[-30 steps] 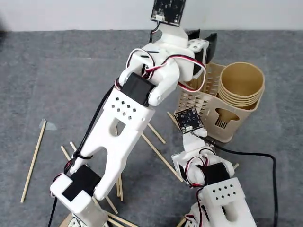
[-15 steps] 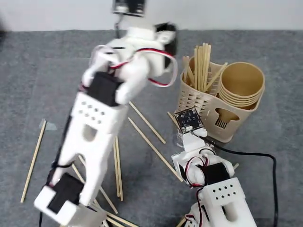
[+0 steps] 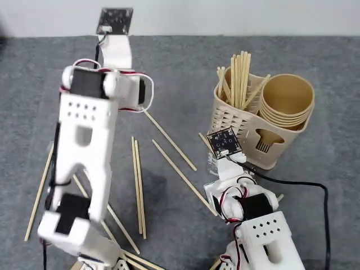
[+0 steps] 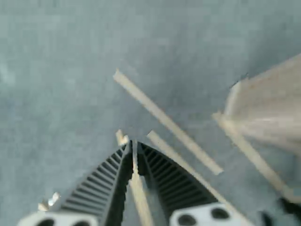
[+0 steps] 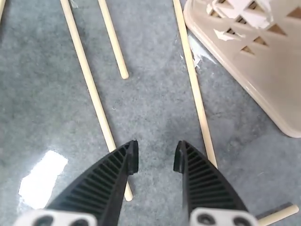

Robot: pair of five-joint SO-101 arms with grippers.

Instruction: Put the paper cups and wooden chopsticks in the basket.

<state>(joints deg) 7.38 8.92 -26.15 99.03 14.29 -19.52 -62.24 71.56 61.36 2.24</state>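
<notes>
The tabletop point(image 3: 315, 62) is covered edge to edge with a grey, felt-like mat. A pale wall point(image 3: 270, 17) runs along its far edge.

The left arm point(image 3: 84, 146) stands over the left half of the mat. The right arm point(image 3: 259, 225) sits at the near edge, just in front of the basket. A black cable point(image 3: 304, 185) runs from the right arm towards the right edge.

The basket point(image 3: 236, 121) stands upright on the right side of the mat. Its right compartment holds the nested cups point(image 3: 287, 93), mouth up. A bundle of chopsticks point(image 3: 242, 73) stands on end in its left compartment, leaning slightly.

Loose chopsticks point(image 3: 138, 185) lie flat on the mat between the arms and to the left of the left arm.

The left end effector point(image 4: 134, 143) hangs above the mat. Its jaws are pressed almost together, leaving a narrow slit. A pale strip shows in the slit, and it cannot be told whether that strip is gripped or lies on the mat below.

The right end effector point(image 5: 155, 157) hangs low over the mat near the basket's base. Its jaws are spread and hold nothing, with one chopstick point(image 5: 89, 84) on either side.
</notes>
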